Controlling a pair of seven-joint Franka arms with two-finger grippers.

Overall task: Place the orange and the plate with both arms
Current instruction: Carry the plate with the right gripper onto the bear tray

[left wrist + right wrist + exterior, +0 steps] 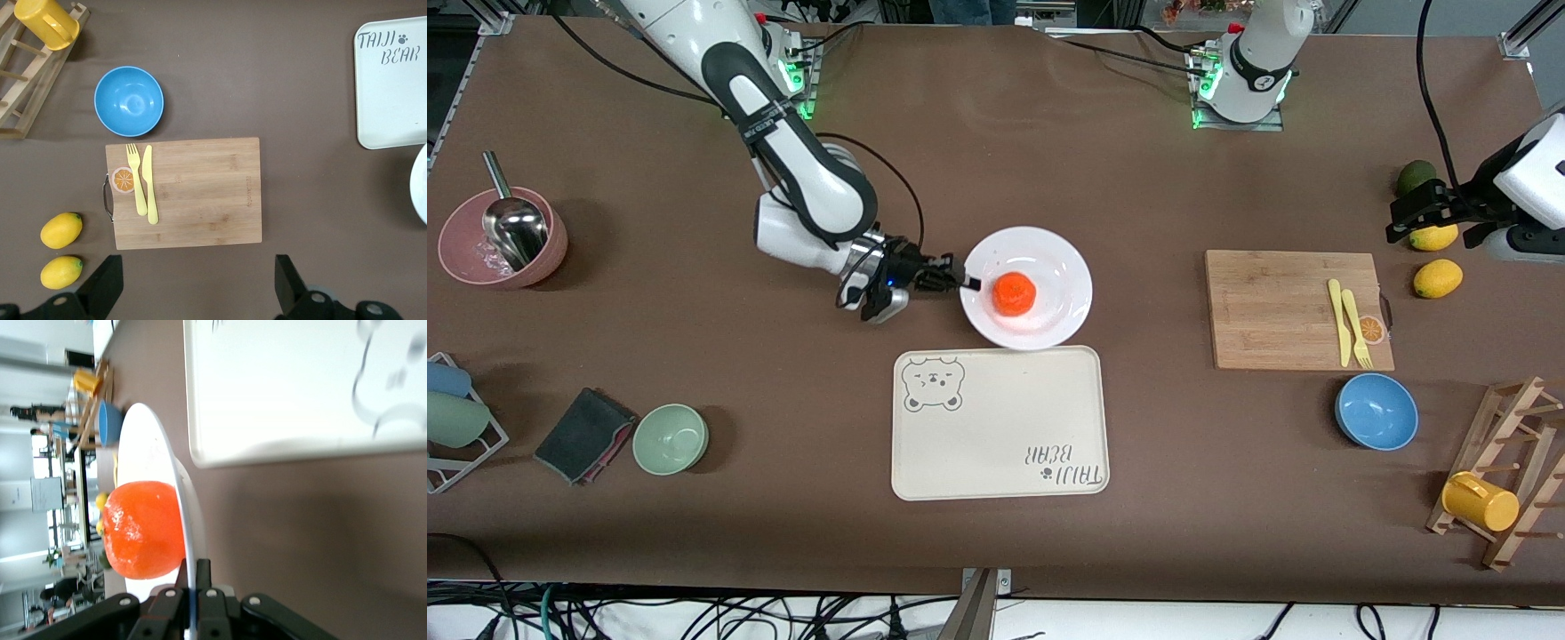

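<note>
Right gripper (963,284) pinches plate (1067,267) rim, fingertips hidden.

right gripper (190,581) pinches the plate (190,520) rim; orange (143,530) seemingly on it

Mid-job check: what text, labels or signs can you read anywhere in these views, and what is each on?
"TAIJI BEAR", with a paw mark: on the cream tray, at its corner nearer the front camera, toward the left arm's end.
Bear face drawing, no words: on the tray's corner next to the plate.
Orange-slice picture, no words: on the cutting board.
Small white lettering on the right arm's black band: too small to read.
</note>
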